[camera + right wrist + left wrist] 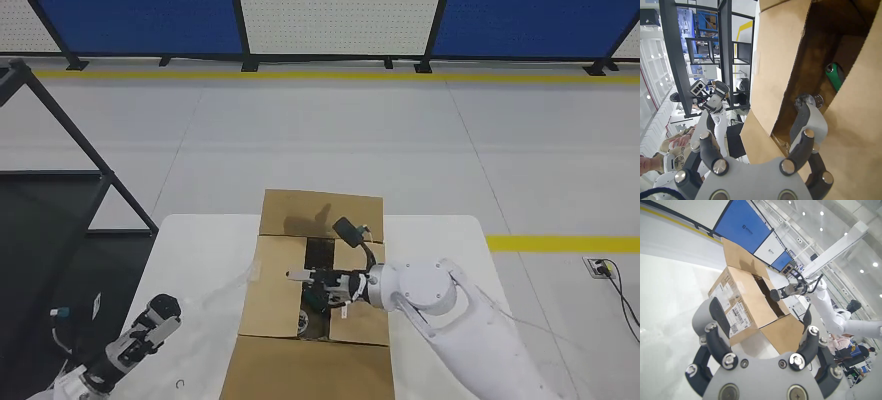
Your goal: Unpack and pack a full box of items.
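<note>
The right pincer [755, 108] was spread wide at the box mouth. One finger [806, 117] was inside, just over a silvery round part [814, 99], and the other was outside the side flap [772, 66]. A green-handled item [835, 76] lay deeper in the box [272, 295], which sat on the table [190, 260]. The step was probably picking an item out. It would go best with both fingers inside the flap and centred before closing. The left pincer [761, 309] was open, well apart from the box.

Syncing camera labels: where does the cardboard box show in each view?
Top view: box lower centre, flaps open, right gripper over its opening.
Left wrist view: box beyond the open left gripper, labelled side facing it.
Right wrist view: box close up, one gripper finger inside it.
Shared landmark: the right gripper at the opening.
</note>
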{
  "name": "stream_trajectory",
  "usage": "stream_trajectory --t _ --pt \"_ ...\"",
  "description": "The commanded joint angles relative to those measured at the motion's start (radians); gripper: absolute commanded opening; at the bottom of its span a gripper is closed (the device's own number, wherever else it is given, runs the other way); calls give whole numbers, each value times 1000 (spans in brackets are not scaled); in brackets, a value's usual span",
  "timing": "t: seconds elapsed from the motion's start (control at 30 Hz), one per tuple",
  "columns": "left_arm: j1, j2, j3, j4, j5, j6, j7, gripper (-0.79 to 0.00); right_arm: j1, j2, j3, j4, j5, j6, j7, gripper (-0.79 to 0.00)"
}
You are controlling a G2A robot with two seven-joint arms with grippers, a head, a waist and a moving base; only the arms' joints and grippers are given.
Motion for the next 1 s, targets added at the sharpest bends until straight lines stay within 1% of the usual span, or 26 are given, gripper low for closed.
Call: stream_trajectory --t 0.0,0.23,0.43,0.67,0.83,0.97 --pt "2 1 2 -2 -1 -3 -2 0 13 -9 -23 24 1 -5 -6 0" --pt "9 4 5 7 2 -10 4 0 61 -46 -94 112 29 -22 -15 0" --pt "17 7 -5 17 -1 -15 11 0 94 -75 -107 170 105 -91 -23 0" --pt "27 10 -9 20 -14 -20 16 0 104 -88 -86 143 143 -137 -48 0" --pt "34 13 -19 28 -27 -31 20 0 126 -102 -96 99 144 -133 -74 0" --pt "42 15 -39 41 -48 -45 26 0 161 -125 -128 88 134 -113 -121 0"
